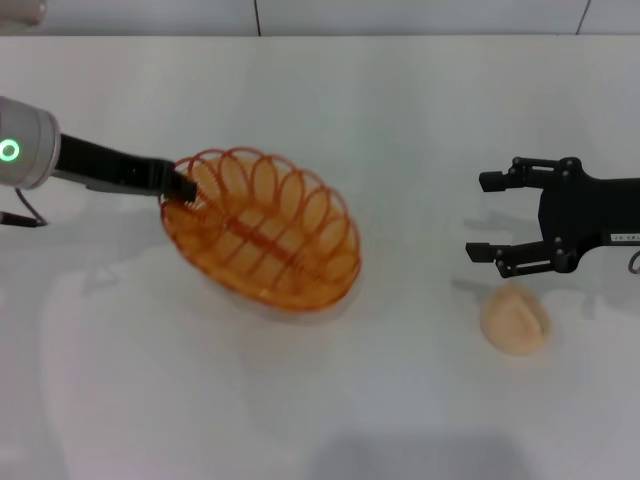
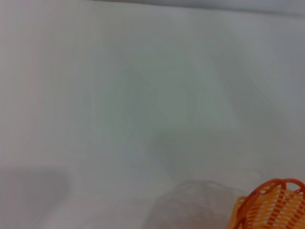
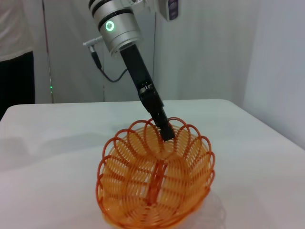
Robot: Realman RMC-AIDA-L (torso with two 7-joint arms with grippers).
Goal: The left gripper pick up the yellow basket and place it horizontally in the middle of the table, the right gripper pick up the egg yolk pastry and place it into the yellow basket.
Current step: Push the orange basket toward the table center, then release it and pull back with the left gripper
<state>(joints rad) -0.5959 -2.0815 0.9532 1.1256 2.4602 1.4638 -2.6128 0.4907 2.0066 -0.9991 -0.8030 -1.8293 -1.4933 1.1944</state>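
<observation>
The yellow basket (image 1: 262,232) is left of the table's (image 1: 400,110) middle, lying diagonally and tilted. My left gripper (image 1: 183,187) comes in from the left and is shut on the rim at the basket's left end; the right wrist view shows this grip (image 3: 166,131) on the basket's (image 3: 155,183) far rim. A corner of the basket (image 2: 271,205) shows in the left wrist view. The egg yolk pastry (image 1: 516,320) lies on the table at the right. My right gripper (image 1: 477,217) is open and empty, hovering just behind the pastry.
A wall edge runs along the table's far side (image 1: 300,34). A person in a light top and dark trousers (image 3: 16,71) stands beyond the table in the right wrist view. White tabletop (image 1: 420,400) lies between the basket and the pastry.
</observation>
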